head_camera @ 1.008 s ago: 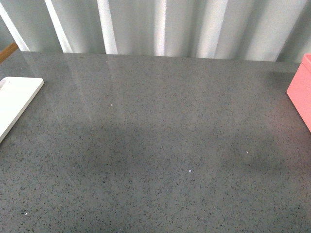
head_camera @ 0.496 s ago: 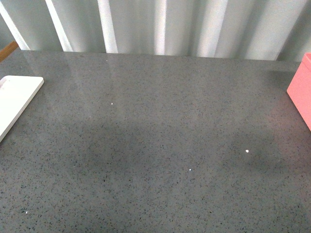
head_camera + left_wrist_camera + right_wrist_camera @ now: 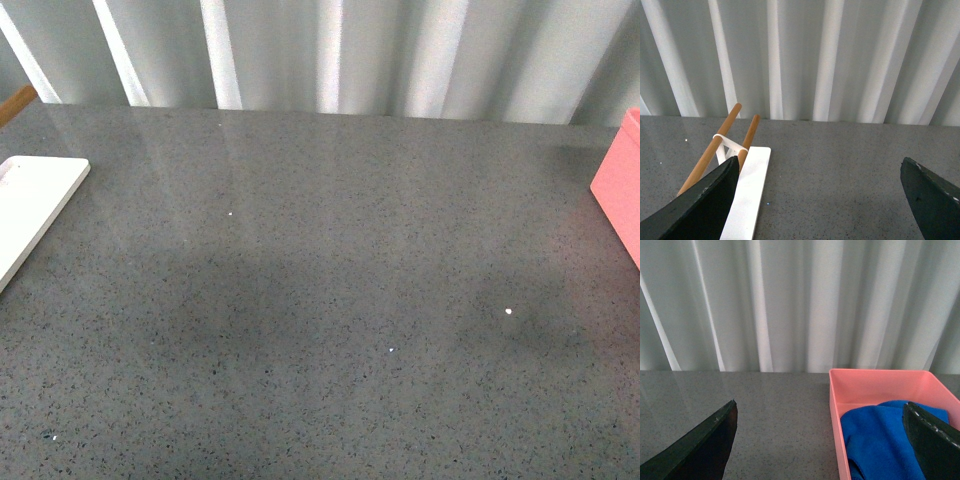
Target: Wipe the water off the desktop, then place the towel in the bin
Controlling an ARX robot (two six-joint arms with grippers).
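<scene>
Both end effectors gape empty; towel (image 3: 880,440) lies in pink bin (image 3: 840,390) ahead of right end effector (image 3: 820,440).

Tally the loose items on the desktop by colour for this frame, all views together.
Blue: 1, the towel, lying inside the bin
Pink: 1, the bin
White: 1, the flat slab
Brown: 2, the wooden rods beside the slab
Total: 5

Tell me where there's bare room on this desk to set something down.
The glossy speckled dark-grey desktop lies bare between the flat white slab at its left edge and the pink plastic bin at its right. The bin is taken: a blue fuzzy towel fills it.
</scene>
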